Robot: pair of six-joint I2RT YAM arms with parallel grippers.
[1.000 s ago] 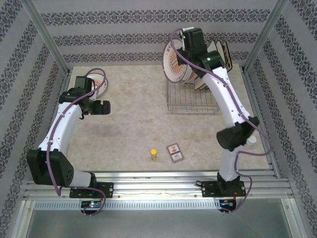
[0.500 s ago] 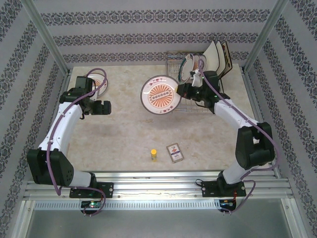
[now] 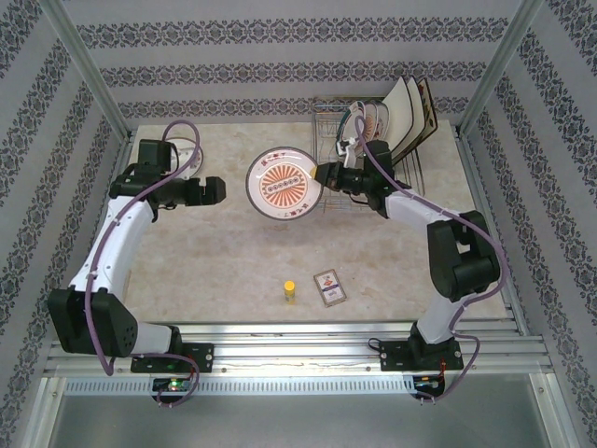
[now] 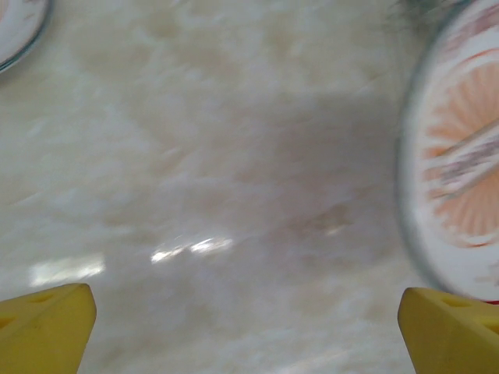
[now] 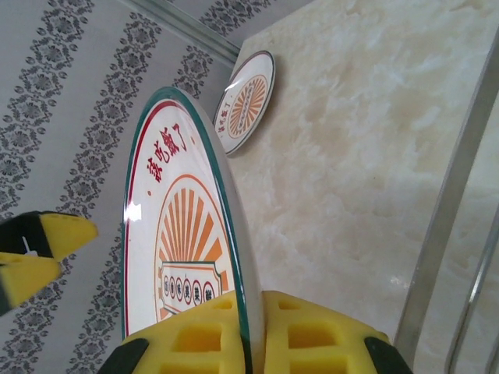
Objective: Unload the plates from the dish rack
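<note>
Nearest the arm bases, a small yellow cylinder and a small picture card lie on the marbled beige tabletop, apart from the work.

Farther in, at mid-table, the right gripper is clamped on the right edge of a round white plate with a green rim and orange sunburst. The right wrist view shows its yellow fingers pinching the rim from both sides. This plate hangs above the table just left of the rack and is not yet set down. To its left, the left gripper faces it with its jaws spread wide and nothing between them, perhaps ready for a handover.

At the far left, a matching round plate lies flat on the table, partly behind the left arm, so one plate looks unloaded already.

At the far right, the chrome wire dish rack holds at least two upright round plates and a few square cream plates with dark edges. By my judgement, most of the unloading is left.
</note>
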